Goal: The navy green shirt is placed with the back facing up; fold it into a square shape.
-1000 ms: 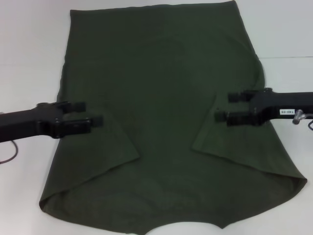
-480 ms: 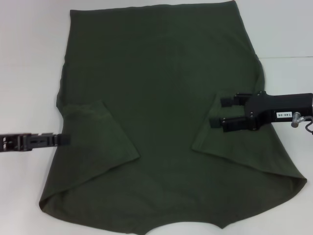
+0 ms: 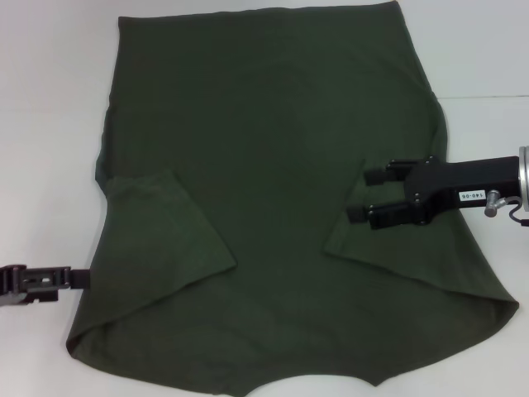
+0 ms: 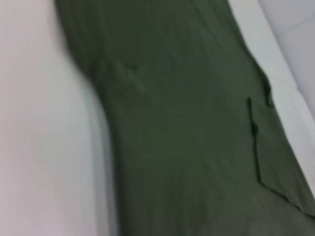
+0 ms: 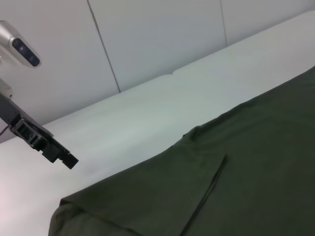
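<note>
A navy green shirt (image 3: 281, 190) lies flat on a white table (image 3: 50, 99), both sleeves folded inward; soft, light and limp, best pinched at an edge; right gripper (image 3: 369, 197) hovers spread and empty, left gripper (image 3: 78, 278) empty, its opening unreadable.

The navy green shirt (image 5: 246, 172) lies flat on the white table (image 5: 147, 118), both sleeves folded inward (the left gripper (image 5: 66, 158) hovers beside).
</note>
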